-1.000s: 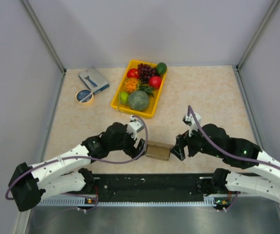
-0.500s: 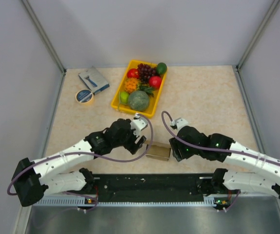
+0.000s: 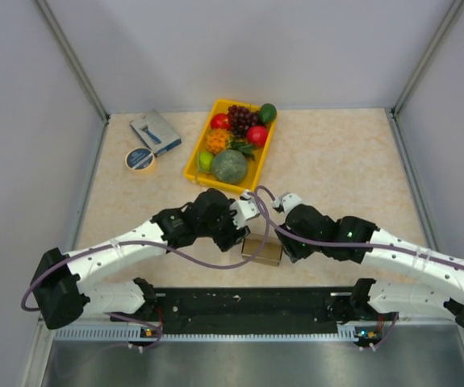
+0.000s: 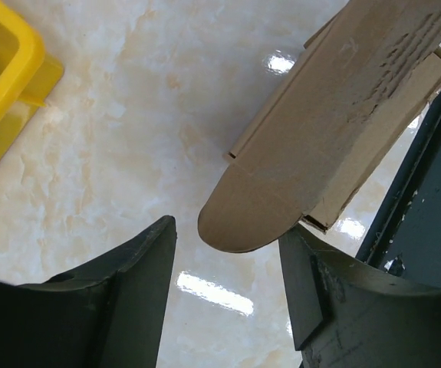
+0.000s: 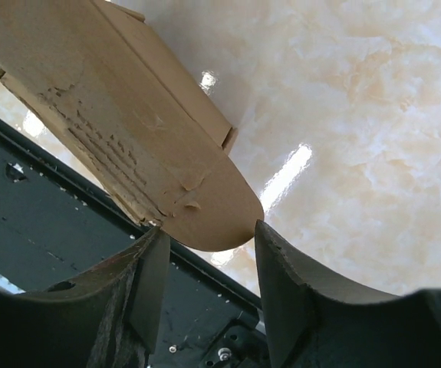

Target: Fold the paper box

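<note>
Quick status from my end. The paper box [image 3: 262, 250] is partly folded and sits on the table [image 3: 344, 161], right by the near edge and just short of the black base rail [image 3: 248, 303]. Its long axis runs side to side, so each rounded end flap points straight into one gripper, and neither arm is nearer than the other.

The left gripper [image 4: 228, 230] has its jaws spread around the flap [image 4: 255, 207], with a clear gap on the outer side, so it isn't holding anything. The right gripper [image 5: 208, 230] has its jaws tight up against the other flap [image 5: 205, 207]. I honestly can't tell if it's pinching or just touching.

Both arms reach in low with their elbows out wide and their wrists turned toward each other. My guess is the next move is squeezing in from both ends.
</note>
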Controlling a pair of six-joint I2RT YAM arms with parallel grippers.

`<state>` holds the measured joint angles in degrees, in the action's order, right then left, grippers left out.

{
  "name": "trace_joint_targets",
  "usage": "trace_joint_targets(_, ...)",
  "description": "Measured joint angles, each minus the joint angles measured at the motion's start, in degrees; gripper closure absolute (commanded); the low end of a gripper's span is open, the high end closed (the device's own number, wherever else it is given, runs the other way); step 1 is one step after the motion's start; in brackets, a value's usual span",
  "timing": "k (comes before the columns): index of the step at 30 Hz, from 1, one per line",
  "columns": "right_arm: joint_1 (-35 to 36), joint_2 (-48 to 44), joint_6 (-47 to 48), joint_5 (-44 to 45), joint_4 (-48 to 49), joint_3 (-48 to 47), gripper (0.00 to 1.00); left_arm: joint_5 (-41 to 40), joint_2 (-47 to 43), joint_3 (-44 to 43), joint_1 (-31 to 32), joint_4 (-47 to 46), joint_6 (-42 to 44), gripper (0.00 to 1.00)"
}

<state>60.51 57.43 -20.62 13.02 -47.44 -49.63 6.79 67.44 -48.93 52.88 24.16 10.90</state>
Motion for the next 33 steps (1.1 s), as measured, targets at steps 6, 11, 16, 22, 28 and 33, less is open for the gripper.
trace_joint_targets(6, 0.0, 1.1, 1.4, -0.3, 2.2, 0.0, 0.74, 2.5, 1.3, -0.2, 0.2, 0.5, -0.8, 0.57)
trace_joint_targets(11, 0.0, 3.0, 1.6, -0.7, 3.0, 0.0, 0.85, 3.7, 1.3, -1.4, 0.2, 0.7, -4.3, 0.66)
trace_joint_targets(16, 0.0, 3.2, 1.1, -0.6, 3.3, 0.0, 0.93, 4.2, 1.2, -3.0, 0.3, 1.9, -7.8, 0.72)
trace_joint_targets(22, 0.0, 3.5, -0.5, -0.9, 3.2, -1.5, 1.00, 5.6, 2.3, -7.1, 0.4, 5.0, -13.4, 0.80)
trace_joint_targets(28, -0.2, 4.7, -2.8, -0.9, 1.3, -2.3, 1.00, 6.8, 5.9, -9.1, 0.3, 7.1, -20.4, 0.83)
trace_joint_targets(33, -0.3, 4.9, -5.0, -0.6, 0.4, -3.0, 1.00, 6.8, 6.9, -9.1, 0.3, 7.4, -27.0, 0.83)
